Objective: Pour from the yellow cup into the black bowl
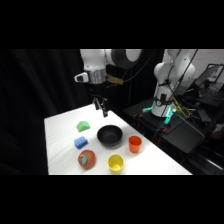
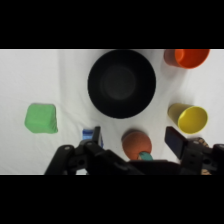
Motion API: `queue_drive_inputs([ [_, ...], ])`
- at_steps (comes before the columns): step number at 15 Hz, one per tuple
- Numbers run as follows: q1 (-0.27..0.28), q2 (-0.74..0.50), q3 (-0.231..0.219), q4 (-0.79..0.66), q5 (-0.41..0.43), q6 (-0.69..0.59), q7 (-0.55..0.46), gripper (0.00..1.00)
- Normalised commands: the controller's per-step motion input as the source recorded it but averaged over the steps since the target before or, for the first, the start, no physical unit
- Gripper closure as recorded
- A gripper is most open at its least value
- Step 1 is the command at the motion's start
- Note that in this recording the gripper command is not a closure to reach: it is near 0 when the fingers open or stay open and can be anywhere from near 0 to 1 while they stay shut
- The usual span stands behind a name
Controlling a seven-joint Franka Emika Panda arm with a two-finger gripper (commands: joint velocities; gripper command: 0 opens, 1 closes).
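the gripper (image 1: 102, 107) hangs high over the far part of the surface (image 1: 60, 127), its two fingers spread apart with nothing between them. the yellow cup (image 1: 115, 163) stands upright near the front edge, well apart from the gripper, with the black bowl (image 1: 109, 135) between them.

from where i stand, the risk looks like crowding. the yellow cup sits between the orange cup (image 1: 135, 144) and the red round object (image 1: 86, 159) with the teal patch, so a descent that drifts sideways could knock either one, or clip the bowl's rim on the way across. the orange cup is about the same size as the yellow one, so settling on the wrong cup seems possible too. a light plastic cup could also tip if one finger touches it first.

the side view shows how high the gripper hangs and where the arm's base stands, plus a blue block (image 1: 81, 143) and a green block (image 1: 83, 126) left of the bowl. the wrist view looks straight down instead: it shows the inside of the black bowl (image 2: 121, 83), which looks empty, and the open mouth of the yellow cup (image 2: 188, 118), though i can't tell what's in it.
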Motion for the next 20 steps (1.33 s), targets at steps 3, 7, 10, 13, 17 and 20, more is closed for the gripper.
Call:
queue_drive_inputs([
  [3,-0.009,-0.01,0.037,0.01,0.033,-0.01,0.02,0.0],
  [7,0.054,0.01,0.097,0.1,0.155,-0.06,0.04,0.0],
  [10,0.104,0.04,0.118,0.15,0.147,-0.04,0.08,0.0],
  [13,0.111,0.05,0.112,0.12,0.119,0.01,0.06,0.0],
  [17,0.131,0.05,0.114,0.08,0.026,0.07,0.09,0.0],
  [20,0.166,0.12,0.13,0.14,-0.063,0.11,0.17,0.0],
])
